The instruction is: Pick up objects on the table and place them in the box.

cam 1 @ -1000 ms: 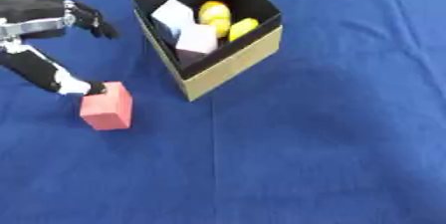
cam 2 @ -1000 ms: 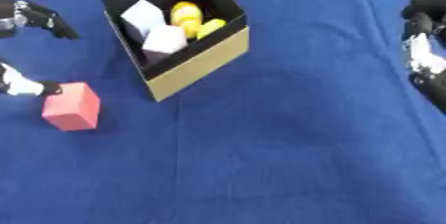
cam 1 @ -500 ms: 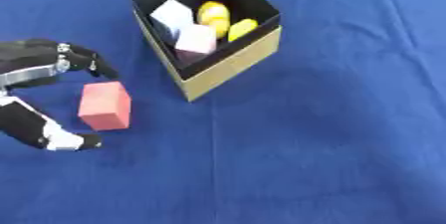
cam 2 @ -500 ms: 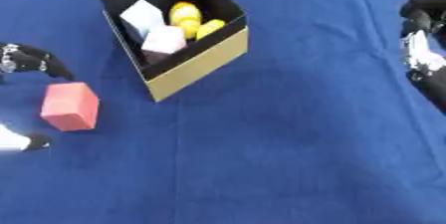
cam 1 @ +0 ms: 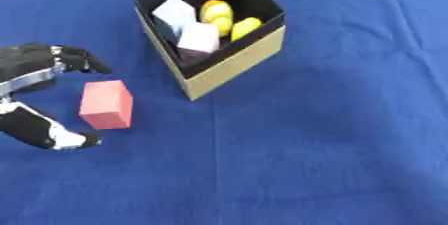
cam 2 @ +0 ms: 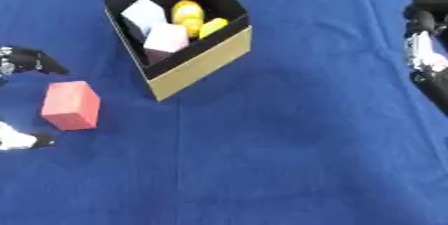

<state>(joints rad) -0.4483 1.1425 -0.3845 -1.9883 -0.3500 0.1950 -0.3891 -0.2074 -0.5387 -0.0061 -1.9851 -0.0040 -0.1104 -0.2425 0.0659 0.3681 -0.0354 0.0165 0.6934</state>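
- the salmon-pink rectangular block (cam 1: 106, 104) stands on the blue cloth-covered bench (cam 1: 332, 134), just left of the box and not yet lifted
- the left robot hand (cam 1: 35, 94) is spread open around the block, dark fingers (cam 1: 80, 60) above it and a white-tipped thumb (cam 1: 68, 140) below, neither clearly touching; this looks like a bracket set up so that closing would pinch the block across its opposite sides
- the black-lined cardboard box with tan outer walls (cam 1: 232, 69) sits turned corner-on, open top facing up, near enough that the block needs only a short carry to the right
- inside the box lie two pale cubes (cam 1: 199, 38) and two yellow rounded pieces (cam 1: 216, 11), packed toward the front, leaving the back inner corner free
- the right robot hand (cam 2: 429, 59) shows at the right edge, well apart from the work and holding nothing; whether its fingers are open or curled i cannot tell
- judged step: moving in around the last loose piece
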